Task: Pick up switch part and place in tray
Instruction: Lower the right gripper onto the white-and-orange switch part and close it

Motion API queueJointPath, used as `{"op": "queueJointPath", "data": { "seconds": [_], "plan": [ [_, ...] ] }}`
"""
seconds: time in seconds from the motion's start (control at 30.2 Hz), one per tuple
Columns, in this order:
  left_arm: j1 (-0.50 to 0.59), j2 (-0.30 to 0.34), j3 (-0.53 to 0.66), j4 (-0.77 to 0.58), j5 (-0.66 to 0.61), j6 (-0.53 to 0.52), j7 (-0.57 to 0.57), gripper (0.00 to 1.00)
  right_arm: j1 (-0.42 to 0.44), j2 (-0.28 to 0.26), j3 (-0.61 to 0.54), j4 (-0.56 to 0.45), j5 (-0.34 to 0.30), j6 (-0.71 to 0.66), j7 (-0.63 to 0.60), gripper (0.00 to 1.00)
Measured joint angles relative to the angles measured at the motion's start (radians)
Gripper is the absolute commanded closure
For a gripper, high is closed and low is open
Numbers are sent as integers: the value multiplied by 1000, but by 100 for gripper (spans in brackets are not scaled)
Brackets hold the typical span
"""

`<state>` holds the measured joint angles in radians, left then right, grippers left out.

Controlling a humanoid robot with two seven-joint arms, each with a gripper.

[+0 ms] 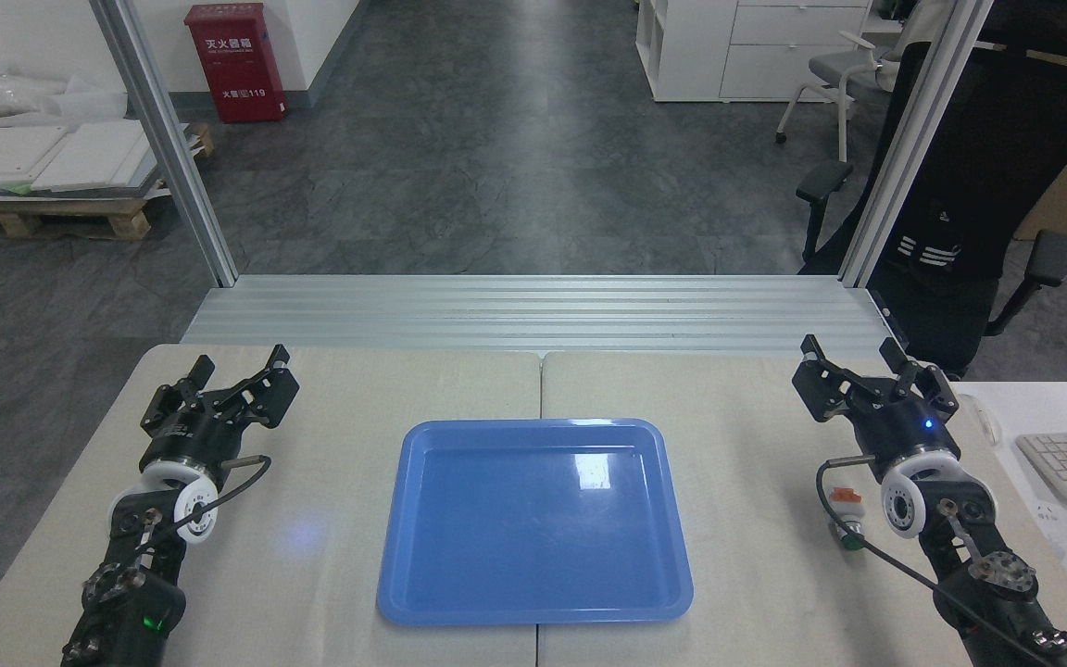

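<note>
The tray point(533, 523) lies flat at the centre of the worktop point(339, 574). The switch part point(845, 517) rests on the worktop well to the right of the tray, just beside the right arm's wrist, partly hidden by it. The right pincer point(856, 372), beyond the tray's far right corner, stands wide and holds nothing. The left pincer point(239, 372), beyond the tray's far left corner, also stands wide and holds nothing.

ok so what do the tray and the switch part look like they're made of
The tray looks like moulded plastic: even blue colour, rounded corners, glossy finish with bright window-like reflections. The switch part, partly hidden behind the right arm's wrist, appears mostly plastic too: a white body with an orange piece and a green end. It is too small to judge its finish.
</note>
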<state>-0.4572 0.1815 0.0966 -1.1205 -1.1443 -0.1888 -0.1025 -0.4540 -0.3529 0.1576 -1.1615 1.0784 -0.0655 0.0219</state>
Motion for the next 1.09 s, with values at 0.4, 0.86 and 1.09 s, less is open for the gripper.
{"op": "queueJointPath", "data": {
  "seconds": [0.4, 0.86, 1.09],
  "plan": [
    [0, 0, 0, 0, 0, 0, 0, 0, -1, -1, 2, 0, 0, 0, 0, 1],
    [0, 0, 0, 0, 0, 0, 0, 0, 136, -31, 18, 0, 10, -8, 68, 1],
    [0, 0, 0, 0, 0, 0, -1, 0, 233, -37, 19, 14, 14, -9, 78, 1]
  ]
}}
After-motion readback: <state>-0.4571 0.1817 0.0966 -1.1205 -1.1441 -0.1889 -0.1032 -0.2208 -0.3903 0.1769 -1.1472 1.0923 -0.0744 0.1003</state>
